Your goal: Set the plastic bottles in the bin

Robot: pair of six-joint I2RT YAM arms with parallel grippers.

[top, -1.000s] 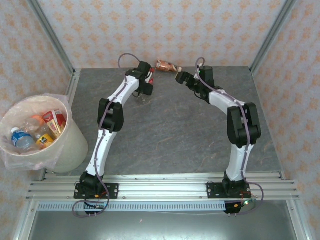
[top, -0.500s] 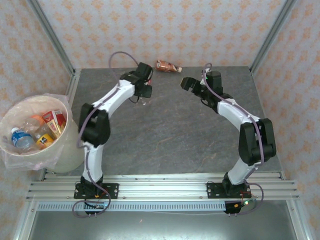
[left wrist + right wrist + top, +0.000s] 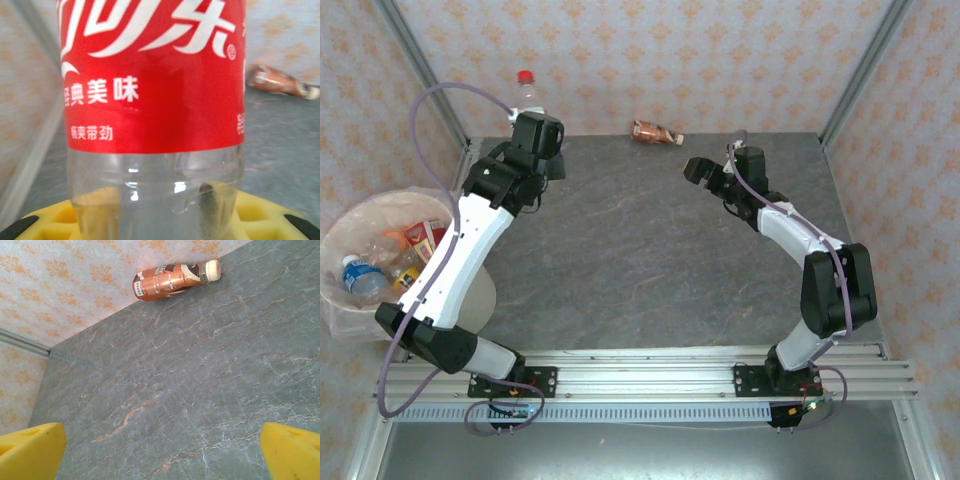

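Fingers of the left gripper, clamped on a red-labelled bottle, have swung up to upper left, nearer the bin; right gripper spread wide; brown bottle stays at bench rear.

clear red-label bottle | copper-brown bottle | grey veined table

The left arm leans toward the far-left corner, elbow bent near its base, its end effector pointing obliquely downward and clamped on a red-labelled bottle. The right arm reaches forward and inward, its end effector spread wide.
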